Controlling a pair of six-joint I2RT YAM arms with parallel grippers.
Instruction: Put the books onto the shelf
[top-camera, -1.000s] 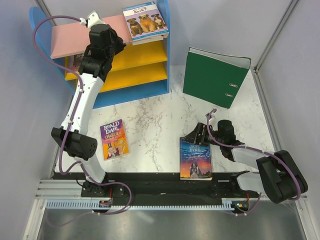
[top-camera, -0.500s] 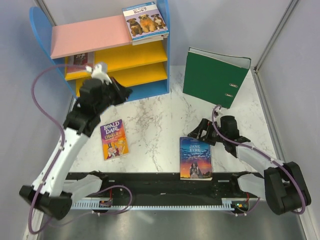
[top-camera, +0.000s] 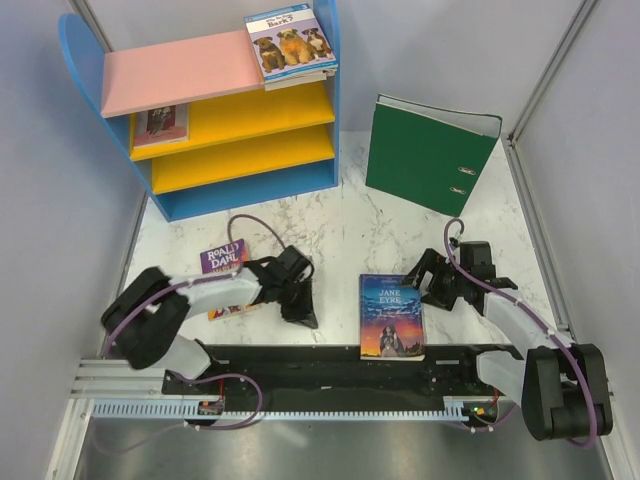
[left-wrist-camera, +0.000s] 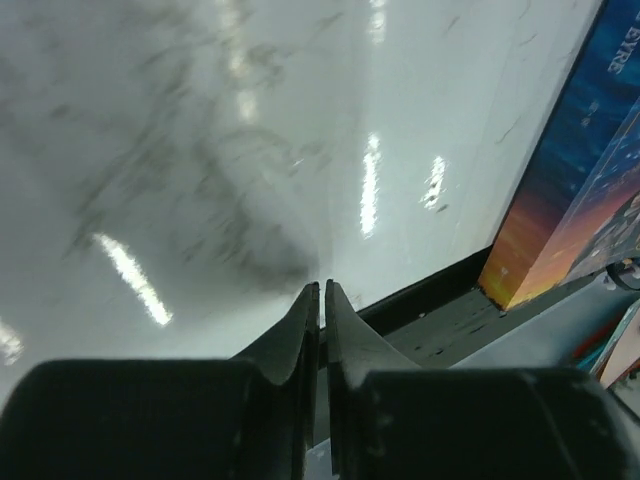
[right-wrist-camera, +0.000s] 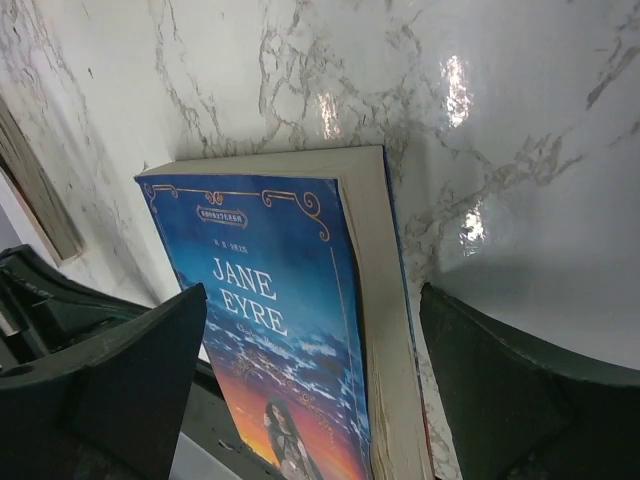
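The dark blue Jane Eyre book (top-camera: 391, 316) lies flat near the table's front edge. My right gripper (top-camera: 427, 287) is open wide at its far right corner. In the right wrist view the gripper (right-wrist-camera: 312, 300) straddles the book's page edge (right-wrist-camera: 375, 300), one finger over the cover and one over bare marble. My left gripper (top-camera: 304, 316) rests low on the table left of that book, jaws almost together and empty (left-wrist-camera: 322, 290). The left arm partly covers the purple Roald Dahl book (top-camera: 222, 260). On the shelf (top-camera: 250, 190), a dog book (top-camera: 290, 42) lies on top and another book (top-camera: 160, 122) on the upper yellow board.
A big green binder (top-camera: 430, 150) stands at the back right. The black base rail (top-camera: 320, 365) runs along the near edge, and Jane Eyre (left-wrist-camera: 590, 150) overhangs it slightly. Grey walls close in the left and right sides.
My left arm has swung down from the shelf to the table between the two lying books. My right gripper has shifted slightly right and nearer, staying open beside Jane Eyre.
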